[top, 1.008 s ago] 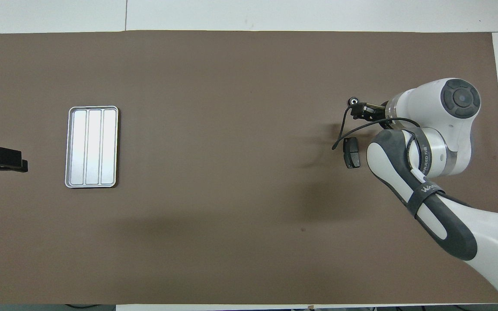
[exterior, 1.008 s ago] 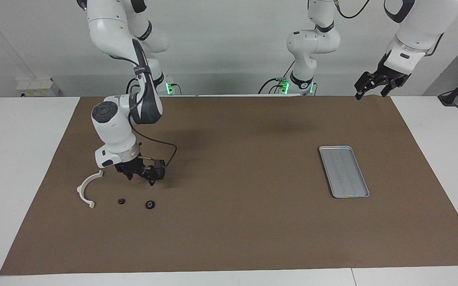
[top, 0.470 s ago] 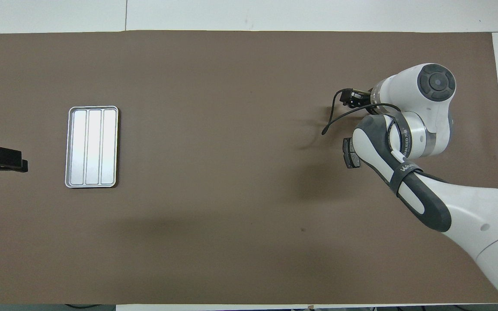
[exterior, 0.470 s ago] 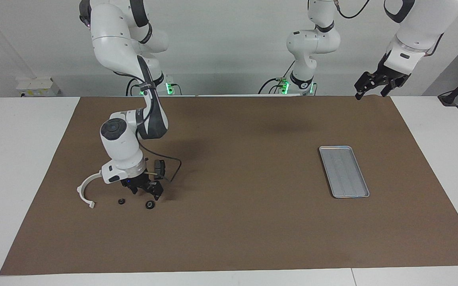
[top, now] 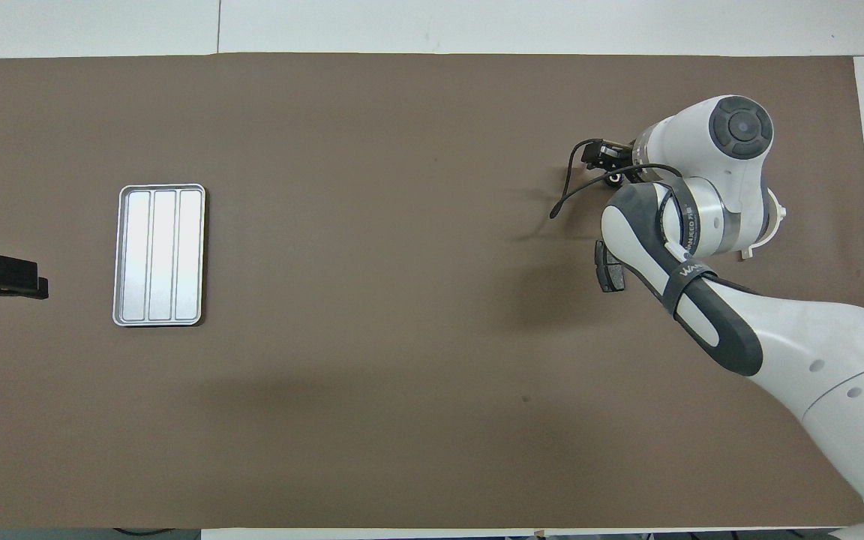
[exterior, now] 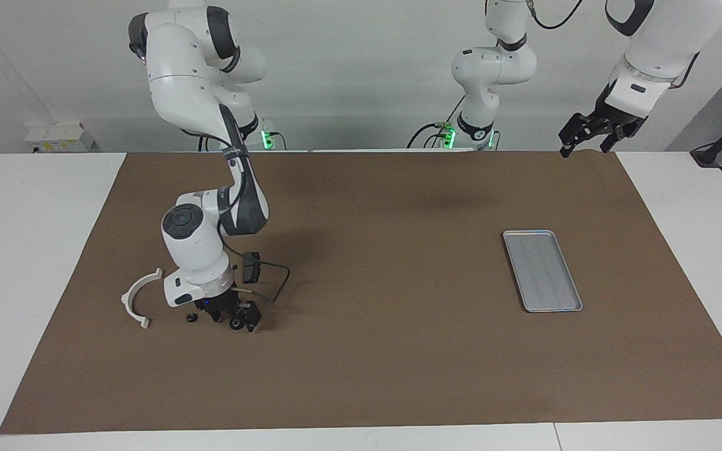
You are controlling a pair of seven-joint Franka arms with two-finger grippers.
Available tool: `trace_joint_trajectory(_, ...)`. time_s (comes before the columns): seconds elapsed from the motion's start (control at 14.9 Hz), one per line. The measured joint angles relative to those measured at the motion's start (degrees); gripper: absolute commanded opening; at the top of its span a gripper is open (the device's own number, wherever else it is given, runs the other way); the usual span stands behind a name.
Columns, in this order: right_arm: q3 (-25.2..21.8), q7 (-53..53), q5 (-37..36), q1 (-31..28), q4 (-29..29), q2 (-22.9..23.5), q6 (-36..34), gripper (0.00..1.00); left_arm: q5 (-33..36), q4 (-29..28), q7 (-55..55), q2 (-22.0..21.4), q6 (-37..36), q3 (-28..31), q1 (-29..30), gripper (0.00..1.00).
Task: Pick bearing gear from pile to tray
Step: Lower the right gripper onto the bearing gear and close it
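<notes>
Right hand, released, low around a small black round piece beside the white bracket; tray well apart; left hand, released, waits over the counter edge.

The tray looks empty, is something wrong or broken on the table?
Nothing looks broken. The tray is just empty; the right gripper is down at a small black round piece in the pile.

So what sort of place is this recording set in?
Most likely a robotics lab bench: two white arms mounted at a white table covered by a brown mat, with plain grey walls and only a metal tray and a few small parts laid out.
</notes>
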Motion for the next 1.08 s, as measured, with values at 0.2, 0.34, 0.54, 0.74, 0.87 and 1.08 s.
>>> trace_joint_trajectory(0.2,-0.01,0.02,-0.34,0.02,0.28,0.37,-3.16,1.00,0.00,0.00,0.00,0.00,0.00,0.00,0.00,1.00)
trace_joint_trajectory(0.34,0.01,0.03,-2.55,0.35,1.24,0.36,-6.70,1.00,0.00,0.00,0.00,0.00,0.00,0.00,0.00,1.00)
trace_joint_trajectory(0.54,0.01,0.17,-4.74,0.85,1.92,0.37,-8.15,1.00,0.00,0.00,0.00,0.00,0.00,0.00,0.00,1.00)
trace_joint_trajectory(0.74,-0.01,0.17,-4.87,0.85,2.63,0.39,-8.15,1.00,0.00,0.00,0.00,0.00,0.00,0.00,0.00,1.00)
trace_joint_trajectory(0.87,-0.01,0.18,-4.87,0.86,2.79,0.46,-8.13,0.94,0.00,0.00,0.00,0.00,0.00,0.00,0.00,1.00)
trace_joint_trajectory(1.08,-0.01,0.36,-4.86,0.84,2.93,0.59,-7.96,0.82,0.00,0.00,0.00,0.00,0.00,0.00,0.00,1.00)
